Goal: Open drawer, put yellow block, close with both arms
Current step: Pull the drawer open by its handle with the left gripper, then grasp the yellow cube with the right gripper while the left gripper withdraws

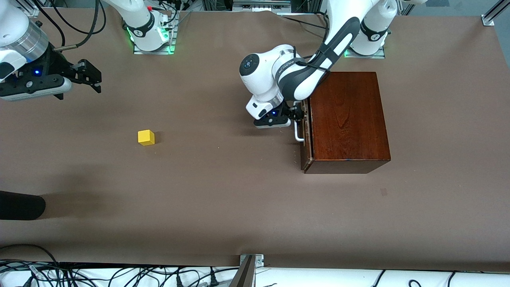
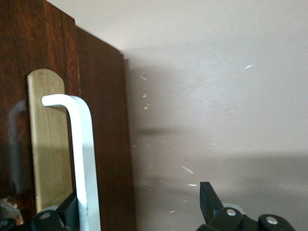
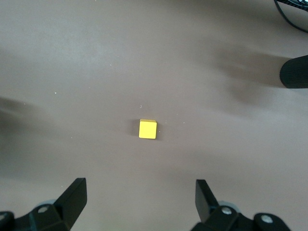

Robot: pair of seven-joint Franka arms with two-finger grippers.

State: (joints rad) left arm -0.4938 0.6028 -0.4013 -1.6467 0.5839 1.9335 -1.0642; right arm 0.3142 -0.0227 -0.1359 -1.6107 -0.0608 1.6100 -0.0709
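Observation:
The drawer is pushed into the glossy mahogany box [image 1: 346, 119]. Its dark front [image 1: 306, 153] faces the right arm's end of the table and carries a white loop handle [image 1: 298, 133]. My left gripper [image 1: 297, 113] is open at the handle's end nearer the arm bases. In the left wrist view the handle [image 2: 82, 154] stands between the fingertips [image 2: 209, 199], close to one of them, in front of a light wooden plate [image 2: 48, 139]. The yellow block [image 1: 146, 137] lies alone on the table. My right gripper [image 1: 89, 77] is open and empty, up in the air, and the right wrist view shows the block [image 3: 147, 129] ahead of the gripper [image 3: 142, 197].
A black rounded object [image 1: 20, 205] juts in at the right arm's end of the table and also shows in the right wrist view [image 3: 294, 72]. Cables and a metal bracket [image 1: 251, 263] run along the table's nearest edge. Brown table [image 1: 223, 191] spreads between block and box.

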